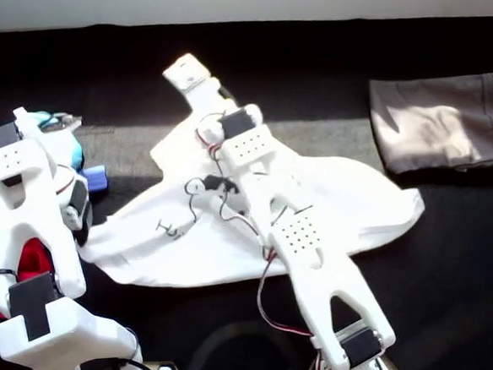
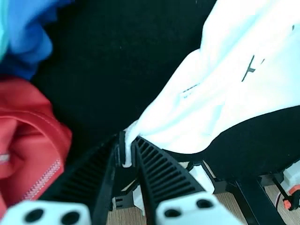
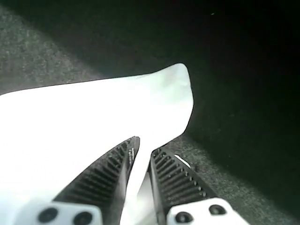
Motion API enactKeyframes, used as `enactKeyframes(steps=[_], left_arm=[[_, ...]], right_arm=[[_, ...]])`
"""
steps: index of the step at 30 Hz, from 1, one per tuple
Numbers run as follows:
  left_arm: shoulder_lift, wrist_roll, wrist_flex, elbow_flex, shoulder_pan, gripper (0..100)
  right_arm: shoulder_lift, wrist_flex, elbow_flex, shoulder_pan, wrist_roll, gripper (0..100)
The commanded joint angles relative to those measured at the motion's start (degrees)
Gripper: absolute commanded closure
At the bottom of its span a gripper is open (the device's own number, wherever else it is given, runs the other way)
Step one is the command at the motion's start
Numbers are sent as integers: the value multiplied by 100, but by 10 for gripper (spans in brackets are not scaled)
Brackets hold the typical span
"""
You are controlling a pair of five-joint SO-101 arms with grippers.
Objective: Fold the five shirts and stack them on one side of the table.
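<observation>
Jaws on both arms grip the white shirt [image 1: 149,243] spread on the tabletop [image 1: 455,263], so I count one grey shirt [image 1: 441,120] folded aside, this one underway, and the red shirt [image 2: 28,140] and blue shirt [image 2: 28,28] heaped unfolded.

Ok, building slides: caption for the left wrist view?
Left end effector shut on the white shirt over the black table, red garment and blue garment alongside.

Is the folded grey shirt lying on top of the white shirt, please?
No, the grey shirt lies apart from the white shirt, with bare table between them.
</observation>
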Motion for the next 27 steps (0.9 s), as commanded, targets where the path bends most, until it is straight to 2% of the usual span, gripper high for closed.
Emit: enactKeyframes(steps=[1,6,13,18,23,27], left_arm=[[-286,-9,88,-1156,22,990],[-286,-9,185,-2492,119,990],[-347,0,229,-3952,637,990],[-365,308,273,-4875,734,990],[-875,352,273,-4637,866,990],[-1604,334,273,-4365,1068,990]], right_arm=[[-1235,110,-708,655,70,992],[-2299,418,-708,1244,70,992],[-3811,963,-716,1446,70,992],[-4822,1604,-708,1622,70,992],[-5499,2633,-690,1648,79,992],[-5868,2624,-690,1727,88,992]])
